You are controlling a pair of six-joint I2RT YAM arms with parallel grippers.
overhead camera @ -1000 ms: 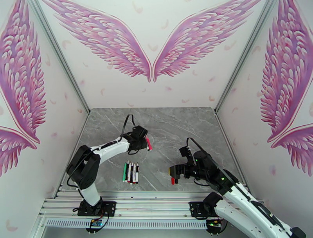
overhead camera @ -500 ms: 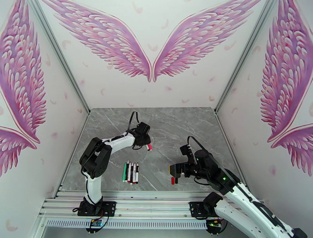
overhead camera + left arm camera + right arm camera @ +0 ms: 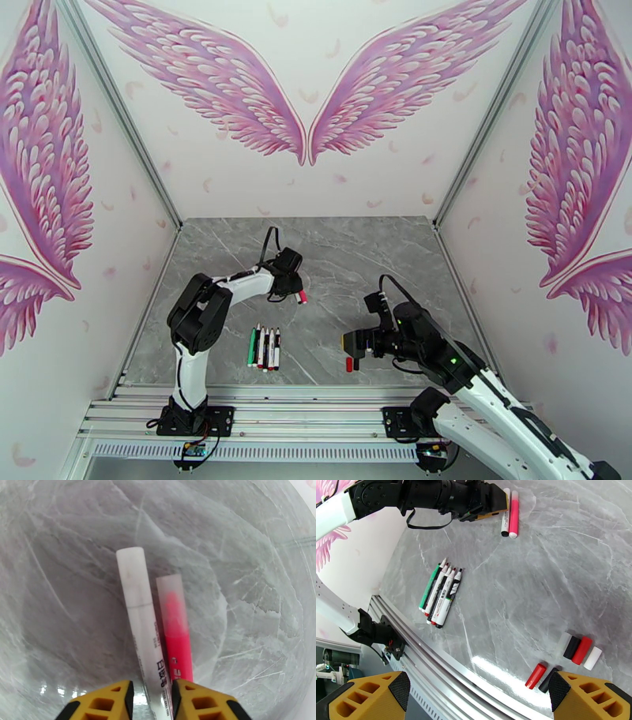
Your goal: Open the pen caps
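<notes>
A white pen (image 3: 139, 610) and a pink pen (image 3: 177, 638) lie side by side on the grey marble table (image 3: 355, 253), each with its cap on. My left gripper (image 3: 152, 695) straddles the white pen's near end. Its jaws are narrowly apart, and a sliver of table shows between the left finger and the barrel. The same gripper (image 3: 294, 286) sits mid-table. Several loose pen caps (image 3: 578, 649), red, black and whitish, lie by my right gripper (image 3: 478, 701), which stands wide open with nothing in it. A red cap (image 3: 349, 364) shows just below that gripper (image 3: 353, 351).
A row of several uncapped pens (image 3: 264, 348) lies near the front edge, between the arms; it also shows as the pen row (image 3: 440, 594). A metal rail (image 3: 261, 410) borders the table's front. Winged walls enclose the left, right and back.
My left arm has folded its elbow in towards the table and the gripper has slid over the two pens, covering more of them. The right arm has barely moved.
</notes>
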